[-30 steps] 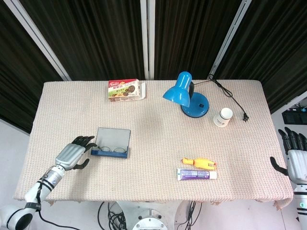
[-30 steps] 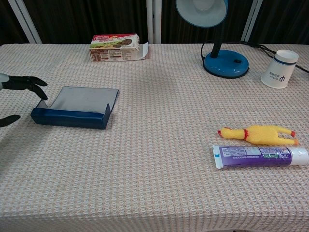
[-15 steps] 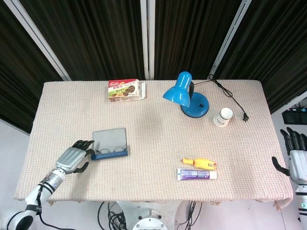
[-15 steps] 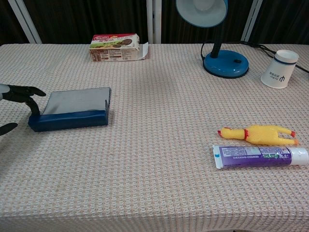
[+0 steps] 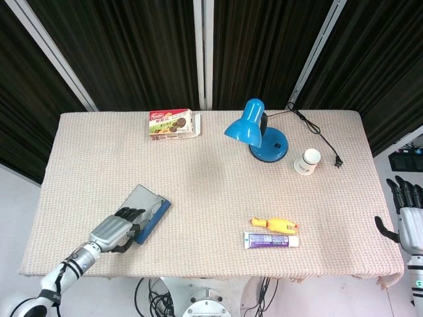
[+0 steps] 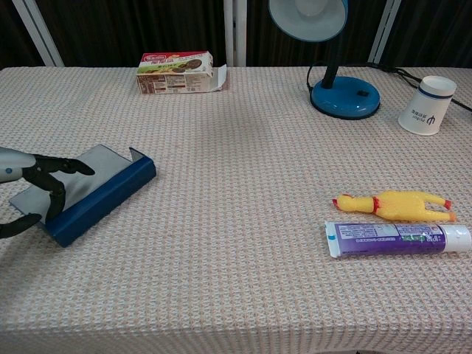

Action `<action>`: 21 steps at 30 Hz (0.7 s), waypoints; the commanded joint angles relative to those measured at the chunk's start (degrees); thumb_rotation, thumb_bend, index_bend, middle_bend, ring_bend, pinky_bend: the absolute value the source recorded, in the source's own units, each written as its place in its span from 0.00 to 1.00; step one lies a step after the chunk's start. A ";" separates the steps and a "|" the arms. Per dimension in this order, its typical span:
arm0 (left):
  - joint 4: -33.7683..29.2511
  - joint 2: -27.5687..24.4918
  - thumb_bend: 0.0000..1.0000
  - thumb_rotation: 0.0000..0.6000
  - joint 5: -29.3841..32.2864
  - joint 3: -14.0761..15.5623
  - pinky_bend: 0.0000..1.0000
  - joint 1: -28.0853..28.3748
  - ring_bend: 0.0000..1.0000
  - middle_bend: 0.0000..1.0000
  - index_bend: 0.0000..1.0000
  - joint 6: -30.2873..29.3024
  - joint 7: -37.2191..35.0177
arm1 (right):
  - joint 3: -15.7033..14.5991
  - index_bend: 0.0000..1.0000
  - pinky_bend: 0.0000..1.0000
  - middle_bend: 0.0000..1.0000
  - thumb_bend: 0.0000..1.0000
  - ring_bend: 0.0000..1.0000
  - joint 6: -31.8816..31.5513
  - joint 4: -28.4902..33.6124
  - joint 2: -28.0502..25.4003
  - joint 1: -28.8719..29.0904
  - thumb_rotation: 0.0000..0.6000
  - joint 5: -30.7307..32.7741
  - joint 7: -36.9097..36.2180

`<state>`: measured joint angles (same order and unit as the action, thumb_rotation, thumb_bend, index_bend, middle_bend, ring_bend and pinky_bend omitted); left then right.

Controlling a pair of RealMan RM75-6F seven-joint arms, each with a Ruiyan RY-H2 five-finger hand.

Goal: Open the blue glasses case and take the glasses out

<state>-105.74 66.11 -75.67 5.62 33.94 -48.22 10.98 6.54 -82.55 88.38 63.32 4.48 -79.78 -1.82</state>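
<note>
The blue glasses case lies open and slanted near the table's front left, its grey lid flat behind the blue tray. My left hand holds the case's near end, with fingers over the tray's rim and the thumb in front of the corner. The glasses can be made out only in the head view. My right hand hangs beyond the table's right edge, fingers apart and holding nothing.
A biscuit box sits at the back. A blue desk lamp and a white cup stand at the back right. A yellow rubber chicken and a toothpaste tube lie front right.
The case has been swung round and dragged toward the front left edge; it now lies diagonal. My left hand moved from beside the case onto its end. The right hand stayed put.
</note>
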 commanded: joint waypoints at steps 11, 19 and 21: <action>-2.12 4.11 0.57 1.00 0.54 -3.24 0.00 4.99 0.00 0.00 0.48 4.47 2.77 | -0.25 0.00 0.00 0.00 0.27 0.00 0.16 -0.19 0.38 0.08 1.00 -0.39 -0.18; -0.16 7.37 0.57 1.00 2.85 -6.01 0.00 7.72 0.00 0.00 0.46 5.05 4.07 | -0.35 0.00 0.00 0.00 0.27 0.00 0.16 -0.52 0.38 0.00 1.00 -0.48 -0.57; 0.24 7.75 0.58 1.00 3.60 -6.93 0.00 8.04 0.00 0.00 0.44 4.29 4.18 | -0.30 0.00 0.00 0.00 0.27 0.00 0.02 -0.58 0.31 -0.07 1.00 -0.44 -0.68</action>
<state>-105.79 73.58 -72.45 -0.80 41.74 -43.48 15.04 6.23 -82.51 87.82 63.64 4.41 -80.23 -2.49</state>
